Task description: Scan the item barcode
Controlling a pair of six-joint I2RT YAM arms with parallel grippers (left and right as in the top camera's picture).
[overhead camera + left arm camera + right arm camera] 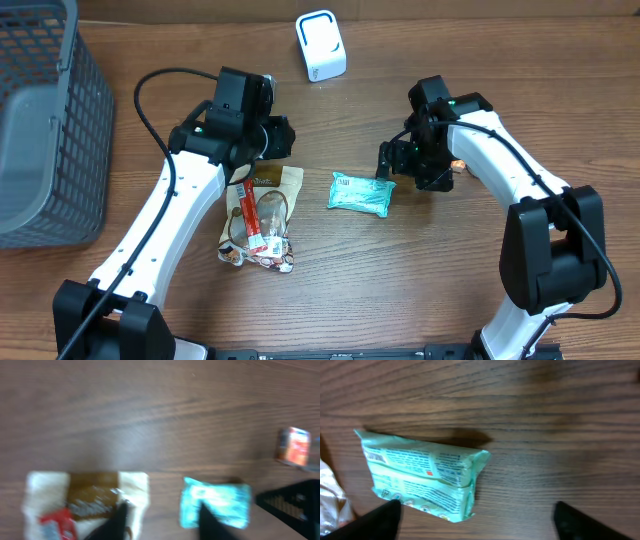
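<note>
Overhead | basket (pixel 40 120) left | scanner (pixel 320 45) rear | snack bags (pixel 262 215) beside teal packet (pixel 361 194)

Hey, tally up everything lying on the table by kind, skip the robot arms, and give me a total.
Grey basket: 1
White scanner: 1
Teal packet: 1
Beige and brown pouch: 1
Red stick packet: 1
Crinkly clear wrapper: 1
Small orange box: 1
Small grey item: 1
Total: 8

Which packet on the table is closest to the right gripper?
The teal packet, lying alone just beside the right gripper; the beige-and-brown packet lies farther off, by the left arm.
</note>
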